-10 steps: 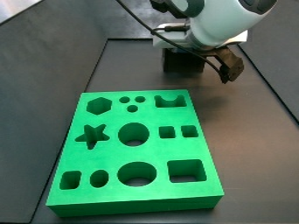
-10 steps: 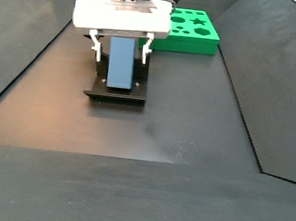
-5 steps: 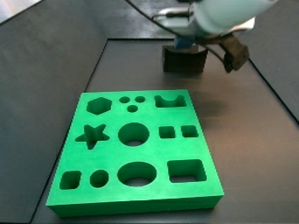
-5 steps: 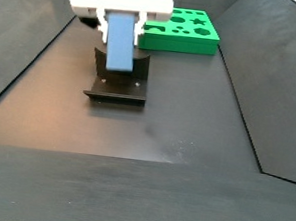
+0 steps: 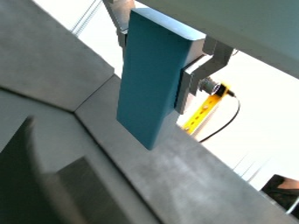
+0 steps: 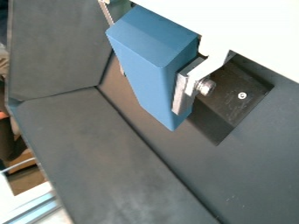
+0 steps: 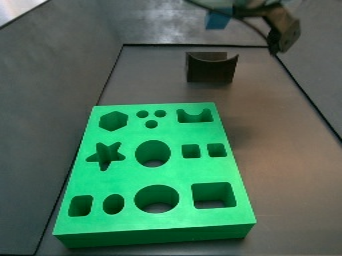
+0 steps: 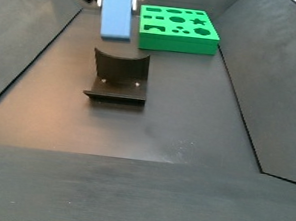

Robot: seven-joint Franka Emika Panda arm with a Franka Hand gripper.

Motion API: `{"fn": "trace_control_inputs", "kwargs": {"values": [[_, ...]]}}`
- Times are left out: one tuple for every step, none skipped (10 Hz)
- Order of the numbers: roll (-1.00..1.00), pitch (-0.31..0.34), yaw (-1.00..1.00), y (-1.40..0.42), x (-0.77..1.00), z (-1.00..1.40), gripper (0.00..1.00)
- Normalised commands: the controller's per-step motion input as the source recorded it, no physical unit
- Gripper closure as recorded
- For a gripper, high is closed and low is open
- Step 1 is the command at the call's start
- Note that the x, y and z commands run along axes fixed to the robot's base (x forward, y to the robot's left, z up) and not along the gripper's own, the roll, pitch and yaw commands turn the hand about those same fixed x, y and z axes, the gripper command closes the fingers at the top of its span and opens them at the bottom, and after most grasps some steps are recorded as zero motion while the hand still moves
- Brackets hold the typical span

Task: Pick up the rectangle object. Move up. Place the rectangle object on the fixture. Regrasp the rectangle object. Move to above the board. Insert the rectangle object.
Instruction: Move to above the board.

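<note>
The rectangle object (image 8: pixel 116 8), a light blue block, hangs upright in the air above the fixture (image 8: pixel 119 74) and clear of it. My gripper (image 6: pixel 156 70) is shut on the block, which shows large in both wrist views (image 5: pixel 152 79). One silver finger (image 6: pixel 187 87) presses its side; the opposite finger is mostly hidden behind the block. The dark notched fixture (image 7: pixel 210 66) stands bare on the floor past the far edge of the green board (image 7: pixel 158 170). In that side view only blurred parts of the gripper (image 7: pixel 271 18) show at the frame's upper edge.
Dark sloping walls (image 8: pixel 29 59) enclose the black floor on both sides. The board (image 8: pixel 176 30) lies beyond the fixture in a side view. The fixture's bracket (image 6: pixel 237 94) shows below the block in a wrist view.
The gripper has risen straight up with the blue block, lifting it off the fixture's notch. The fixture now stands bare, and the arm has largely left the frames.
</note>
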Motion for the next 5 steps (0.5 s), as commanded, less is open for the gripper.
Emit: {"fn": "trace_control_inputs", "kwargs": {"values": [[-0.01, 0.053, -0.02, -0.01, -0.01, 0.74, 1.0], [-0.02, 0.062, -0.01, -0.01, -0.02, 0.56, 1.0], [-0.04, 0.072, 0.01, -0.01, -0.02, 0.32, 1.0], [-0.04, 0.077, 0.01, -0.01, -0.03, 0.21, 1.0], [-1.0, -0.01, -0.09, -1.0, -0.55, 0.51, 1.0]]}}
